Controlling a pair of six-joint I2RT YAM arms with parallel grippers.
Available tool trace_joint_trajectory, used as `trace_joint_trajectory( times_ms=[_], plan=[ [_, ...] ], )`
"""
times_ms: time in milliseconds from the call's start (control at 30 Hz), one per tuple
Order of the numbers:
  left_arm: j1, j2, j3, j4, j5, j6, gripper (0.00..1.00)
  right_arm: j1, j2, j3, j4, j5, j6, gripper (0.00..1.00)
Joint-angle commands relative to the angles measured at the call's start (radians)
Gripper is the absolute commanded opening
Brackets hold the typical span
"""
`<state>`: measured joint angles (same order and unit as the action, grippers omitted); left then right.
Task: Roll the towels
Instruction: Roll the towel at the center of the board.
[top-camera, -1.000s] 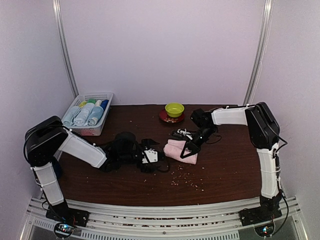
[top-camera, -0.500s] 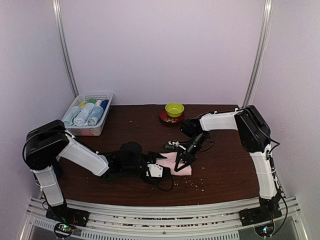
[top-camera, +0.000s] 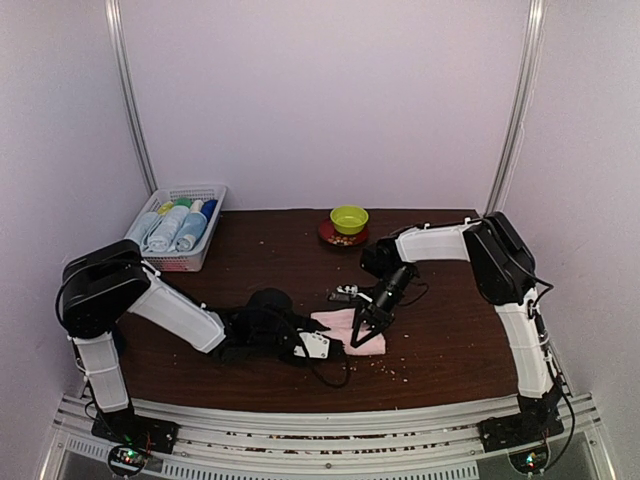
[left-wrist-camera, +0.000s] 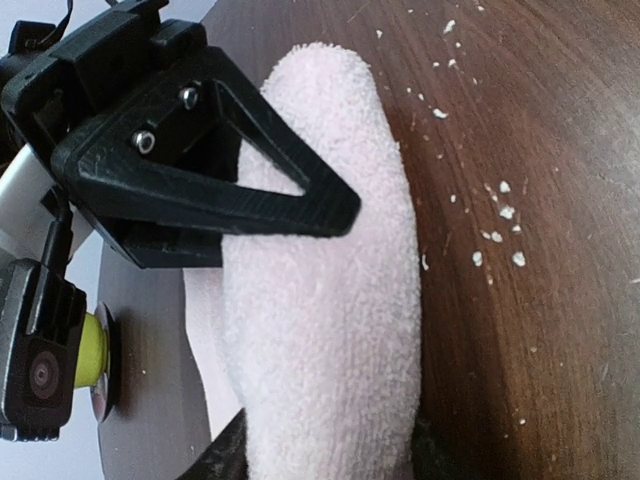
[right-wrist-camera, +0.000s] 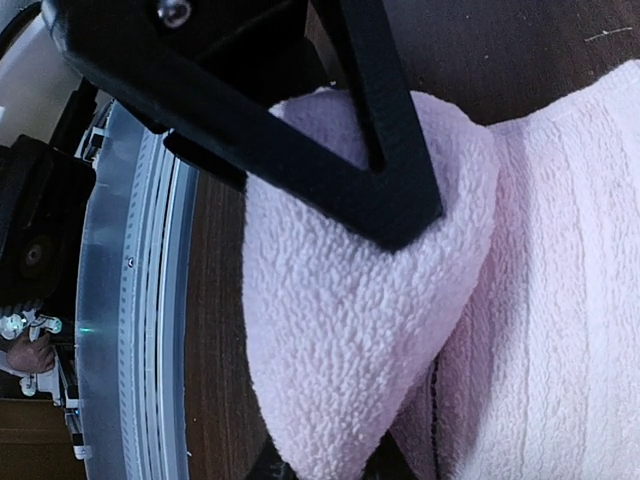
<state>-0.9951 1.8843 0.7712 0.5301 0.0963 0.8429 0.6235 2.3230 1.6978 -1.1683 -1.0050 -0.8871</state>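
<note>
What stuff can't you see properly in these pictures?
- Left gripper: in the left wrist view one finger is cut off by the bottom edge and covered by the pink towel, so its grip is unclear.
- Green bowl: in the left wrist view, partly behind the right arm's camera.
- White crumbs: too small in every view to say what they are.
</note>
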Motion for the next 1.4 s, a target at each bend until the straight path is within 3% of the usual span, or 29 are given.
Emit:
trace_joint_trajectory(
  times_ms=[0, 133, 200, 567, 600, 633, 667, 800, 933, 1100, 1267, 1367],
  plan=[
    [-0.002, 0.038, 0.037, -0.075, -0.008, -0.004, 0.34, 0.015, 0.073, -0.049, -0.019, 0.222, 0.009, 0.12],
    [-0.002, 0.046, 0.06, -0.132, 0.003, -0.015, 0.08, 0.013, 0.044, -0.059, 0.002, 0.235, 0.037, 0.2],
    [-0.002, 0.046, 0.074, -0.174, 0.014, -0.024, 0.0, 0.012, 0.022, -0.063, 0.016, 0.246, 0.057, 0.26],
    [0.006, 0.046, 0.126, -0.41, 0.082, -0.103, 0.0, 0.01, -0.25, -0.18, 0.215, 0.403, 0.246, 0.68],
    [0.009, 0.05, 0.133, -0.429, 0.092, -0.109, 0.0, 0.01, -0.281, -0.2, 0.234, 0.421, 0.259, 0.78],
    [0.015, 0.055, 0.145, -0.45, 0.107, -0.113, 0.0, 0.01, -0.314, -0.221, 0.258, 0.439, 0.282, 0.97],
    [0.021, 0.061, 0.161, -0.473, 0.123, -0.117, 0.0, 0.01, -0.347, -0.253, 0.283, 0.46, 0.299, 1.0],
    [0.039, 0.099, 0.221, -0.564, 0.176, -0.131, 0.0, 0.016, -0.511, -0.363, 0.428, 0.605, 0.41, 1.0],
    [0.063, 0.136, 0.273, -0.643, 0.23, -0.144, 0.0, 0.036, -0.695, -0.49, 0.639, 0.838, 0.533, 1.0],
    [0.104, 0.169, 0.32, -0.715, 0.297, -0.167, 0.0, 0.104, -0.909, -0.666, 0.87, 1.159, 0.561, 1.0],
    [0.134, 0.207, 0.377, -0.782, 0.331, -0.198, 0.0, 0.145, -1.046, -0.833, 1.076, 1.243, 0.529, 1.0],
    [0.157, 0.231, 0.414, -0.827, 0.364, -0.209, 0.0, 0.149, -1.108, -0.939, 1.19, 1.138, 0.501, 1.0]
  ],
)
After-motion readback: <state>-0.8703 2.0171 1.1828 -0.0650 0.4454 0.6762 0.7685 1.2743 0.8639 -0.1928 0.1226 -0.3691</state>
